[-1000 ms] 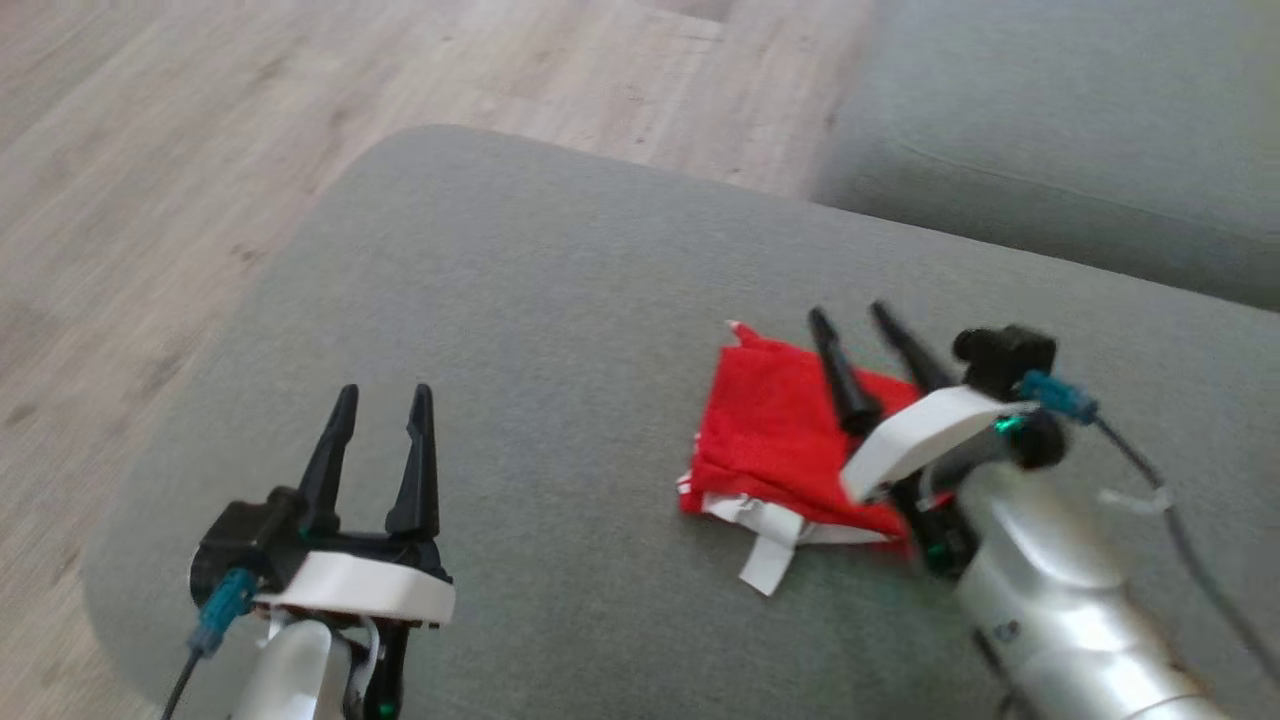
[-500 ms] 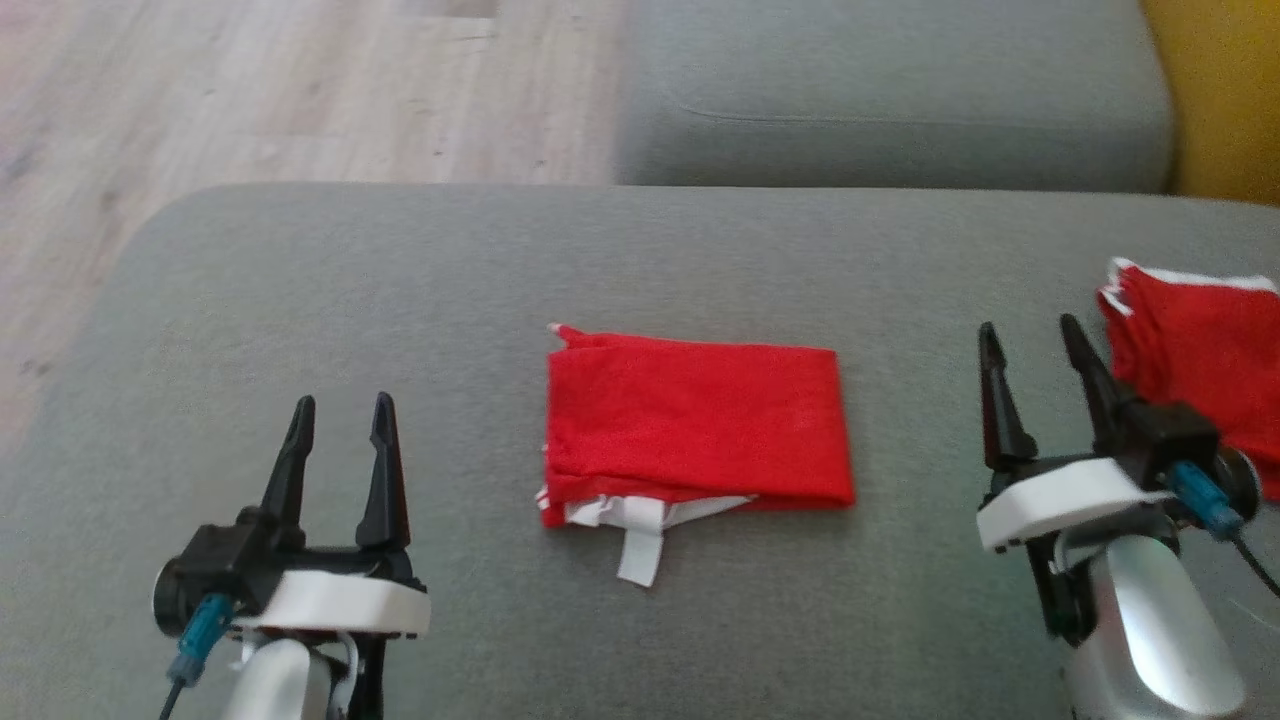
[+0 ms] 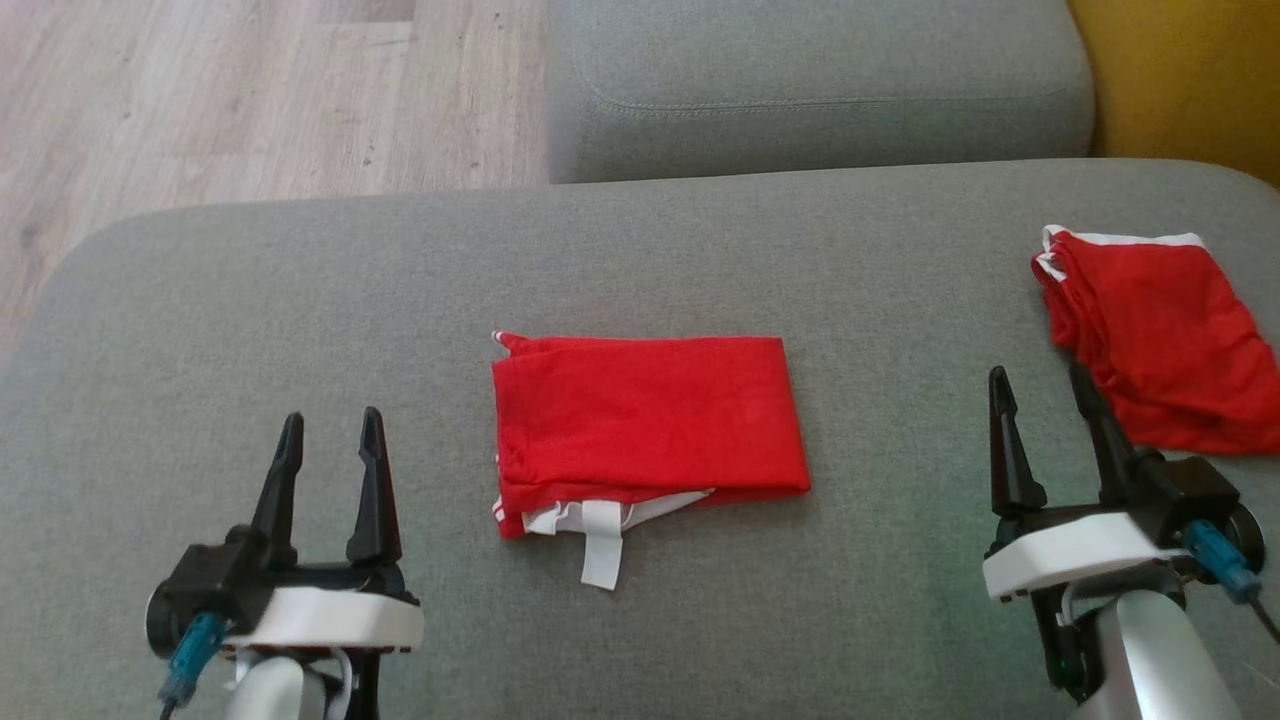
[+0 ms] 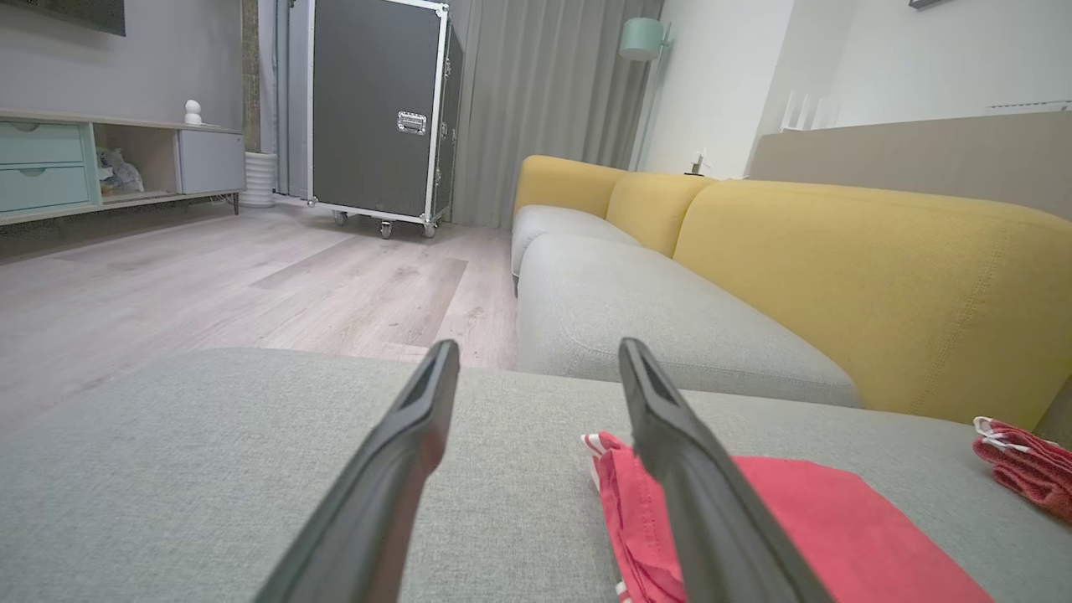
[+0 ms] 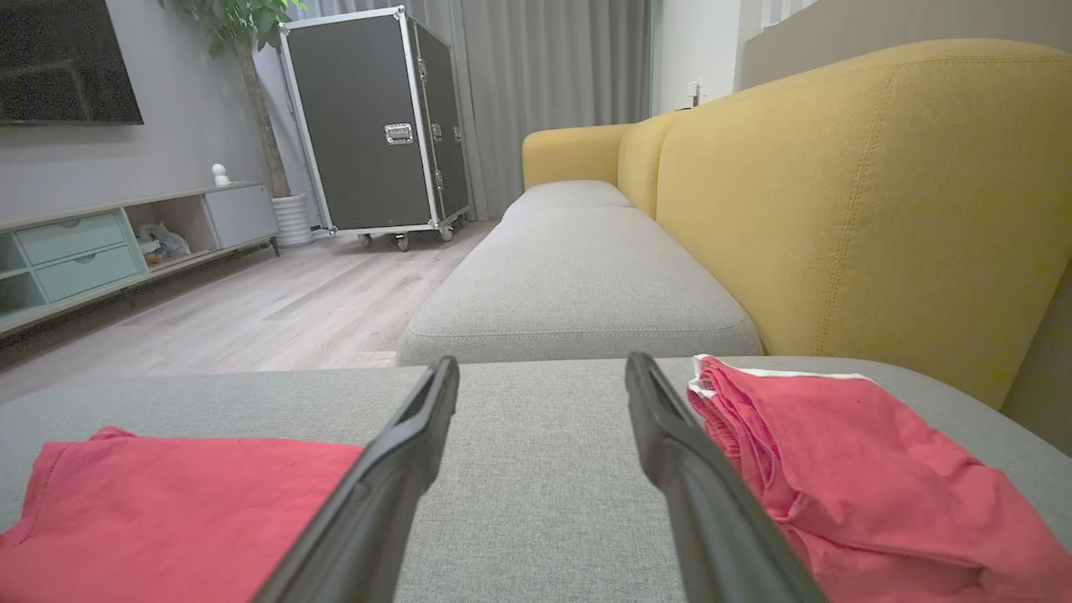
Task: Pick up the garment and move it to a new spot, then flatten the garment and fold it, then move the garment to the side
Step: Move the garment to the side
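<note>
A red garment (image 3: pixel 645 420) with white trim lies folded into a flat rectangle in the middle of the grey sofa seat (image 3: pixel 300 300). It also shows in the left wrist view (image 4: pixel 804 519) and the right wrist view (image 5: pixel 167 502). My left gripper (image 3: pixel 332 418) stands open to the garment's left, apart from it, with nothing between its fingers (image 4: pixel 538 347). To the garment's right, my right gripper (image 3: pixel 1038 372) is also open and empty (image 5: pixel 543 362). A second red garment (image 3: pixel 1150 340) lies loosely folded at the far right, just beyond the right gripper (image 5: pixel 846 469).
Another grey seat cushion (image 3: pixel 820 90) adjoins the far side. A yellow backrest (image 5: pixel 879 193) runs along the right. Wooden floor (image 3: pixel 200 100) lies past the seat's left and far-left edges. A black wheeled case (image 4: pixel 377 109) and a low cabinet (image 5: pixel 84 251) stand across the room.
The head camera has swung right, bringing the second garment into view. My right gripper, which was over the folded garment a second ago, now stands off to its right. The garment lies still.
</note>
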You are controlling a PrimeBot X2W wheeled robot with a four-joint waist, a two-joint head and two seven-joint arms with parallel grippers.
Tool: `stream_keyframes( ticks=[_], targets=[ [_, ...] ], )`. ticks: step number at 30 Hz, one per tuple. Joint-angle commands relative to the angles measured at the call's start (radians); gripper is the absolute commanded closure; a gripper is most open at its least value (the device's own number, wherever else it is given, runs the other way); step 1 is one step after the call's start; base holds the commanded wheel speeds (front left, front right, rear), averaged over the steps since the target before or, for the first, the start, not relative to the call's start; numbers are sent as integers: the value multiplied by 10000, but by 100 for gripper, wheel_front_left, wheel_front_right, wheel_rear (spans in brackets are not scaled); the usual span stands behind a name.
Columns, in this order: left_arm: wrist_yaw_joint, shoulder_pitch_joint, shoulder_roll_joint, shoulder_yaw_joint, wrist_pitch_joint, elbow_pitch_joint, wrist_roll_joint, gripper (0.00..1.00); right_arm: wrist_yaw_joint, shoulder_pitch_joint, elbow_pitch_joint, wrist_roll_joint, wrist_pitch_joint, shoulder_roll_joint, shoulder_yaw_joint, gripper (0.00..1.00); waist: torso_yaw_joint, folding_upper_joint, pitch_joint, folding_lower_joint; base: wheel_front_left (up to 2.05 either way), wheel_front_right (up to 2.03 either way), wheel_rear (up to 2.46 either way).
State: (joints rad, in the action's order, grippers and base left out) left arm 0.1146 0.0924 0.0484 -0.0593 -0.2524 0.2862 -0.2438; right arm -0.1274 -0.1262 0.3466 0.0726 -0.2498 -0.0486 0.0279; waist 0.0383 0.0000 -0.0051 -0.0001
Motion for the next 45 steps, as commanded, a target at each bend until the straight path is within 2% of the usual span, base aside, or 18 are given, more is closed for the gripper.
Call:
stream_keyframes(
  ticks=[1, 9, 13, 17, 23, 29, 38, 39, 40, 41, 45],
  targets=[
    [34, 165, 23, 371, -93, -362, -5, 0, -33, -293, -383, 116, -120, -18, -258, 0, 1, 0, -2, 1, 0, 0, 0],
    [76, 219, 20, 207, -93, -291, -92, 0, -33, -227, -332, 69, -120, -17, -177, 0, 258, 0, -35, 1, 0, 0, 0],
    [90, 339, 20, 28, -93, -305, -70, 0, -33, -331, -2, -29, -120, -17, -595, 0, 473, 0, 62, 1, 0, 0, 0],
    [99, 533, 19, -171, -93, -293, -62, 0, -33, -857, 1017, -54, 33, -17, -1068, 0, 739, 0, 301, 1, 0, 0, 0],
    [110, 895, 19, -455, -93, -109, -189, 0, -33, -2037, 2760, 677, 972, -17, -1827, 0, 1164, 0, 744, 1, 0, 0, 0],
    [79, 1210, 19, -777, -93, 44, -381, 0, -33, -2935, 4441, 2124, 1874, -17, -2230, 0, 1583, 0, 1051, 1, 0, 0, 0],
    [32, 1303, 19, -914, -93, 197, -433, 0, -33, -3878, 6207, 2803, 1990, -17, -3272, 0, 1892, 0, 1184, 1, 0, 0, 0],
    [29, 1310, 19, -920, -93, 205, -433, 0, -33, -3948, 6365, 2824, 1979, -17, -3379, 7, 1909, 0, 1184, 1, 0, 0, 0],
    [27, 1317, 19, -926, -93, 215, -433, 0, -33, -4018, 6511, 2813, 1943, -17, -3480, 60, 1921, 0, 1181, 1, 0, 0, 0],
    [21, 1323, 19, -931, -93, 230, -428, 0, -33, -4082, 6630, 2791, 1862, -17, -3575, 100, 1925, 0, 1172, 1, 0, 0, 0],
    [14, 1313, 18, -986, -93, 269, -334, 0, -33, -4337, 6973, 2556, 1206, -16, -3831, 100, 1808, 0, 1038, 1, 0, 0, 0]
  ],
)
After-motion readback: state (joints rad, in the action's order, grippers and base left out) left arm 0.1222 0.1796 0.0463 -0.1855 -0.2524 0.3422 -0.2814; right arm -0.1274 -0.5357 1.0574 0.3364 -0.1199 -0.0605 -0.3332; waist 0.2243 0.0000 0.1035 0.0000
